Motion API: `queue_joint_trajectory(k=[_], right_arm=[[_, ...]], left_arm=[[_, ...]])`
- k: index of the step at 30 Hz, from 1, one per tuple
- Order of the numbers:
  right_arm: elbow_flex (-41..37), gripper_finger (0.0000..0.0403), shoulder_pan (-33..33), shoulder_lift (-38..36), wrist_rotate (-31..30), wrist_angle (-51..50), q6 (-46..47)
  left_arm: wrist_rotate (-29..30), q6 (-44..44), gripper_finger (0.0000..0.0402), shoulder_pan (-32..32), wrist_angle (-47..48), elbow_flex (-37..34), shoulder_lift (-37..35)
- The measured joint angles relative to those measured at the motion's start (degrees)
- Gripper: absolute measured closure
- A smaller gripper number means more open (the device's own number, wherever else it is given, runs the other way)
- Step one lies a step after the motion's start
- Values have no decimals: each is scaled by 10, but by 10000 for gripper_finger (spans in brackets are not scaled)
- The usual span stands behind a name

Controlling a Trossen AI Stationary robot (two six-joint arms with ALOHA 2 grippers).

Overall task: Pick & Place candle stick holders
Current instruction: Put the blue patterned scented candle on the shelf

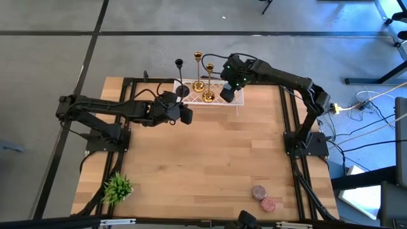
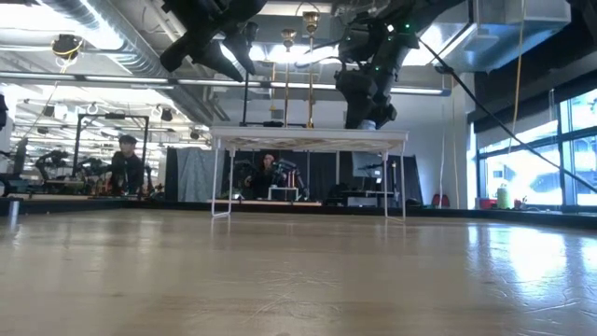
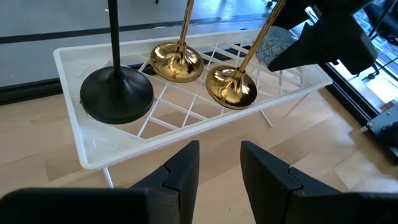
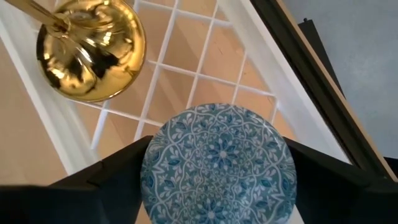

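A white wire rack (image 1: pixel 236 102) stands at the table's far middle. On its grid rest the round bases of three candle stick holders: one matte black (image 3: pixel 116 93) and two shiny gold (image 3: pixel 177 61) (image 3: pixel 231 86), all upright. My right gripper (image 4: pixel 217 168) is over the rack's right end, next to the nearer gold holder, with a round blue-patterned tin (image 4: pixel 217 165) between its fingers. My left gripper (image 3: pixel 219 167) hovers open just in front of the rack's near rim, with nothing between its fingers. My right gripper has the tin's round side wall (image 4: pixel 147 163) between its two fingers, one finger on each side, with no gap showing. The fingers come from above, slanting down. The tin lies flat, patterned top up, at the rack's grid; I cannot tell whether it rests on it.
A small green plant (image 1: pixel 117 187) stands at the near left corner. Two round reddish discs (image 1: pixel 259 191) (image 1: pixel 268 204) lie near the front right. Bare wood stretches between them and the rack. People sit in the room beyond the table (image 2: pixel 126 168).
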State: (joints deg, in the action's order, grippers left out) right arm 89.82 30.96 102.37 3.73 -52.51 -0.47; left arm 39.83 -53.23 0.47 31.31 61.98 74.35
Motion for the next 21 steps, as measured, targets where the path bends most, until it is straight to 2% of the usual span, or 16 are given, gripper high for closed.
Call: queue_joint_trajectory(k=[21], right_arm=[[70,65,0,-6,-4,-21,-34]], left_arm=[[0,5,288,0,2,0,0]])
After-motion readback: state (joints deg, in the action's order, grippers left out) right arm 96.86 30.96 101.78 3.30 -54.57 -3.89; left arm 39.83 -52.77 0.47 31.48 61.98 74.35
